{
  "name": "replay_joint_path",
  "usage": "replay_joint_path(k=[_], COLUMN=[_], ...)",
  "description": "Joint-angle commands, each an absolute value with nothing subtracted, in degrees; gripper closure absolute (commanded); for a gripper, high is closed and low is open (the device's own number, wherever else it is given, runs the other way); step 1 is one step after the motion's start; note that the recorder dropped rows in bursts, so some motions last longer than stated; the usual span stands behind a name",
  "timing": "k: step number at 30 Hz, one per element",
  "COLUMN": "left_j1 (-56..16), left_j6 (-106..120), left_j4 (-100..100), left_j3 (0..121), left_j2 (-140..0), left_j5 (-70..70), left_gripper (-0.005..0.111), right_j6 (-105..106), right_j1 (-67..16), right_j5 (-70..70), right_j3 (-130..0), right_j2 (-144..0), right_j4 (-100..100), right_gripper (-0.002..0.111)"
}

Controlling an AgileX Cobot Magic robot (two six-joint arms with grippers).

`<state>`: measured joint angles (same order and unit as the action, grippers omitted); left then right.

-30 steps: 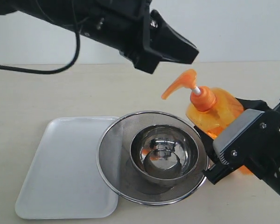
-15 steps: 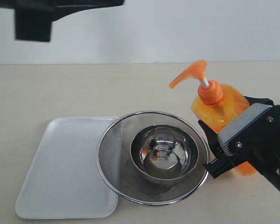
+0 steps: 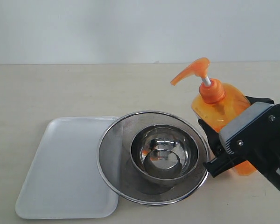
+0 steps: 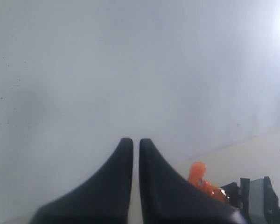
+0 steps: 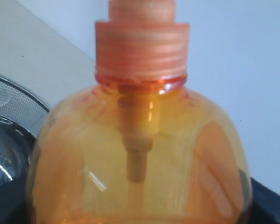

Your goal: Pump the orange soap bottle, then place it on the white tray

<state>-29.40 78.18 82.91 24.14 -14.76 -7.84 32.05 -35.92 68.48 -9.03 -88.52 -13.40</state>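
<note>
The orange soap bottle (image 3: 224,105) stands at the right of the table, leaning slightly, its pump head (image 3: 192,71) raised on the white stem and pointing left. My right gripper (image 3: 233,115) is shut on the bottle's body, one finger on each side. The bottle (image 5: 140,154) fills the right wrist view, where the fingers hardly show. The white tray (image 3: 60,168) lies flat at the front left. My left gripper (image 4: 131,142) is out of the exterior view. It is shut on nothing and faces the wall, high above the bottle's pump (image 4: 197,171).
A round steel mesh strainer (image 3: 113,156) with a shiny steel bowl (image 3: 164,151) inside sits between tray and bottle. It overlaps the tray's right edge and comes close to my right gripper's near finger. Bare table lies behind them.
The left arm rose from above the pump and left the exterior view. The bottle tipped more upright and shifted slightly right in my right gripper.
</note>
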Motion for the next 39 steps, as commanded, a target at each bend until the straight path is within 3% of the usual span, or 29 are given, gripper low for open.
replay_joint_path(k=[1,18,35,39], left_j1=[-29.2,-29.2,-29.0,-23.3], left_j6=[75.5,71.5,71.5,71.5], left_j4=[85.0,84.8,84.6,84.6], left_j3=[18.1,1.9,1.5,1.5], left_j2=[-4.5,0.0,0.0,0.0], left_j5=[-4.7,-1.8,-1.5,-1.5], left_gripper=[0.102,0.102,0.102,0.102], right_j6=[31.6,31.6,31.6,31.6], right_j1=[-36.0,-36.0,-36.0,-36.0], right_j5=[70.0,70.0,70.0,70.0], right_j3=[-9.3,-9.3,-9.3,-9.3], right_j2=[-88.0,-87.8,-87.8,-87.8], right_j4=[-13.1,-14.2,-14.2,-14.3], right_gripper=[0.108,0.108,0.108,0.108])
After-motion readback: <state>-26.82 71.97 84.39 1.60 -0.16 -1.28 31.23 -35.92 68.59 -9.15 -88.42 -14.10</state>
